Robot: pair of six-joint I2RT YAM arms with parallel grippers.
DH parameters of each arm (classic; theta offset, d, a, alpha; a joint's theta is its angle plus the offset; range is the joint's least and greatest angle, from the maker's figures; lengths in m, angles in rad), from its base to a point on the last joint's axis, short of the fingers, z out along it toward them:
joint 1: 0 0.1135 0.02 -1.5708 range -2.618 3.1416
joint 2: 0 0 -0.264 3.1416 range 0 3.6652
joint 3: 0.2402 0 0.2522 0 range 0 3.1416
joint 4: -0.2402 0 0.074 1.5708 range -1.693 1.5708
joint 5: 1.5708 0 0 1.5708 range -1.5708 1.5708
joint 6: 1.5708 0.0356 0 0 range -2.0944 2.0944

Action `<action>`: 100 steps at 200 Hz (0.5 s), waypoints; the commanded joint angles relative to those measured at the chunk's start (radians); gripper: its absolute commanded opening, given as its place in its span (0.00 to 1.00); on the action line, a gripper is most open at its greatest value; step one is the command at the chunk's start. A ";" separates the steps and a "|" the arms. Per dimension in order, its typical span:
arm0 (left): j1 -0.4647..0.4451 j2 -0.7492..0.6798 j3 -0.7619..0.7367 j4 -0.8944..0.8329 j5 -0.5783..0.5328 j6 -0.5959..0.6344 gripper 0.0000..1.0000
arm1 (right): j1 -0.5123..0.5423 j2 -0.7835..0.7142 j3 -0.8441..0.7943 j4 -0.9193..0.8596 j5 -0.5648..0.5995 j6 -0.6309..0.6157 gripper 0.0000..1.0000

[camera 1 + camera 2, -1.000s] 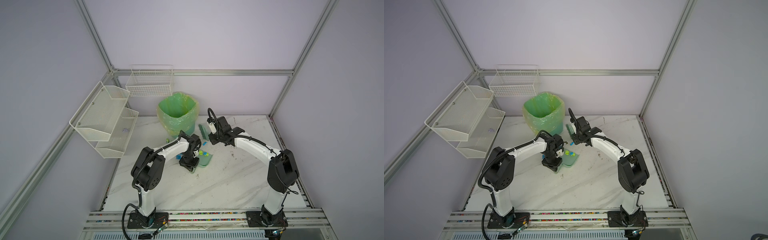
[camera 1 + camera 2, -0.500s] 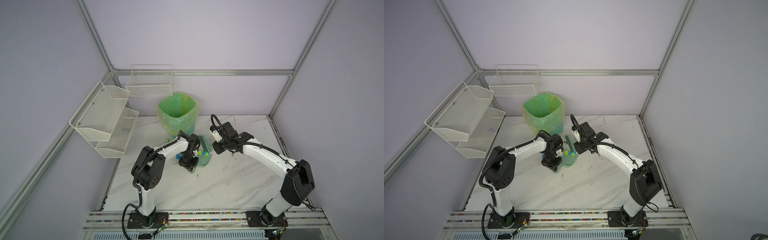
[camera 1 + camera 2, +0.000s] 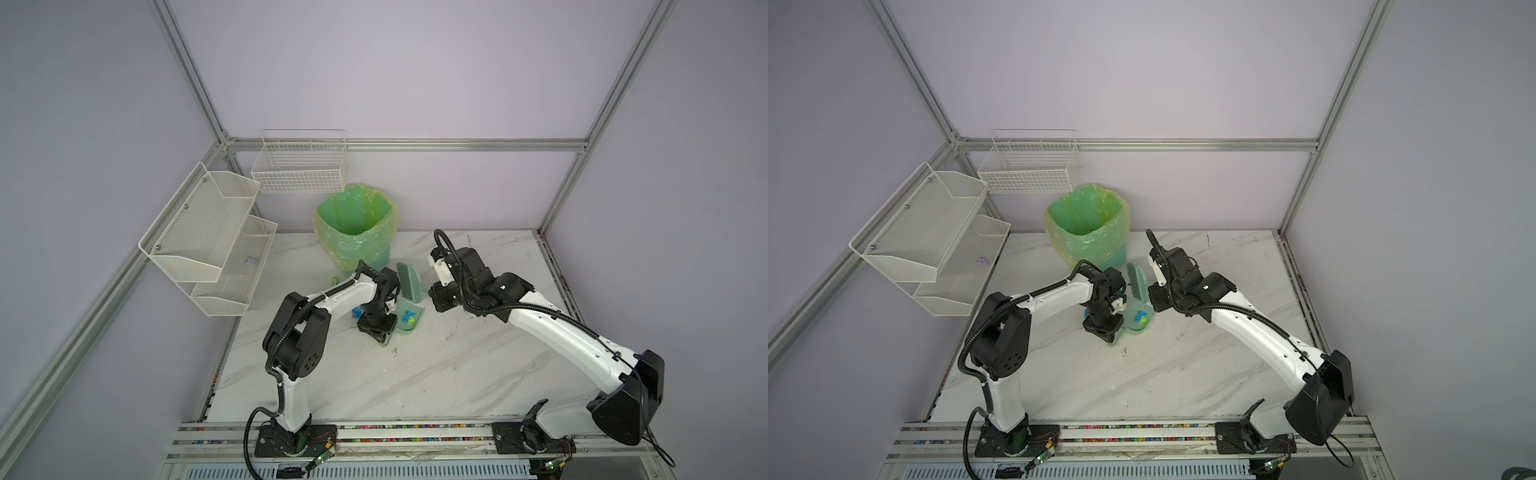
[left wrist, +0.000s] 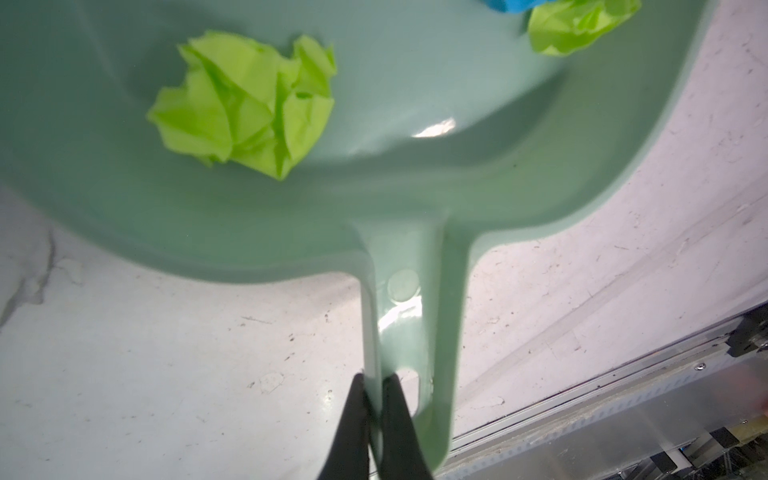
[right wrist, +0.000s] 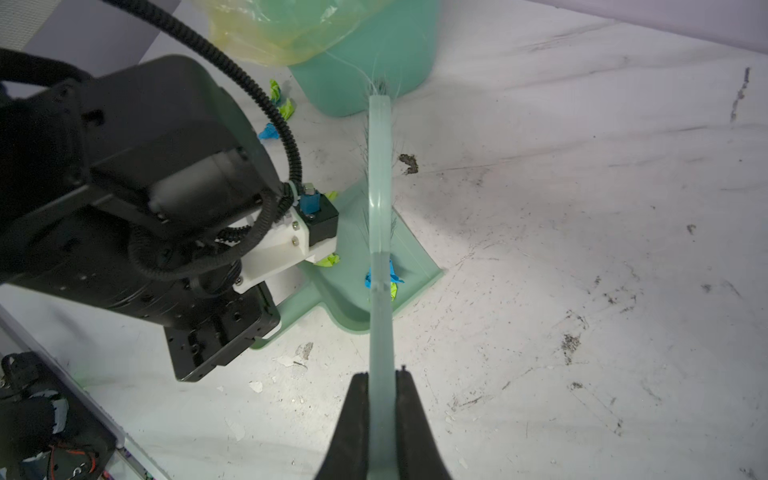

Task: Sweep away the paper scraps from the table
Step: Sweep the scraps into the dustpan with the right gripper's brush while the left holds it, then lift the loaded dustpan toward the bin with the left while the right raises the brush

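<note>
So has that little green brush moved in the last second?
Yes. The brush has slid away from the green bin and toward the dustpan, which has stayed where it was.

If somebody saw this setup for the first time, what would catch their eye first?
The bright green-bagged bin at the back of the table. Just before it, the left gripper pinches a mint dustpan holding lime and blue paper scraps, and the right gripper clamps a matching brush by its handle.

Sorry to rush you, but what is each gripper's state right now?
Left gripper: shut on the dustpan, by its handle.
Right gripper: shut on the brush, by its handle.
</note>
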 commanded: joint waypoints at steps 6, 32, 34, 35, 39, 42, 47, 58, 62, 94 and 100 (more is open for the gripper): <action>0.005 -0.023 0.060 0.011 0.008 0.021 0.00 | -0.002 0.053 -0.008 -0.030 0.095 0.053 0.00; 0.004 -0.036 0.049 0.023 -0.002 0.022 0.00 | -0.002 0.103 -0.010 -0.038 0.106 0.027 0.00; 0.004 -0.036 0.050 0.023 -0.003 0.022 0.00 | -0.002 0.105 -0.010 -0.039 0.106 0.020 0.00; 0.004 -0.036 0.050 0.023 -0.002 0.022 0.00 | -0.002 0.108 -0.008 -0.041 0.106 0.019 0.00; 0.004 -0.036 0.051 0.022 -0.002 0.021 0.00 | 0.000 0.113 -0.004 -0.047 0.106 0.022 0.00; 0.004 -0.037 0.050 0.023 -0.001 0.022 0.00 | 0.001 0.118 0.000 -0.054 0.106 0.032 0.00; 0.005 -0.037 0.052 0.022 -0.001 0.021 0.00 | 0.001 0.128 0.007 -0.068 0.102 0.048 0.00; 0.004 -0.037 0.053 0.027 0.003 0.022 0.00 | 0.008 0.133 0.010 -0.072 0.066 0.056 0.00; 0.004 -0.037 0.052 0.028 0.006 0.022 0.00 | 0.014 0.130 0.007 -0.069 0.056 0.056 0.00; 0.004 -0.037 0.056 0.032 0.009 0.022 0.00 | 0.044 0.057 -0.035 -0.030 -0.012 0.085 0.00; 0.003 -0.037 0.057 0.032 0.010 0.022 0.00 | 0.044 0.037 -0.046 -0.016 -0.037 0.092 0.00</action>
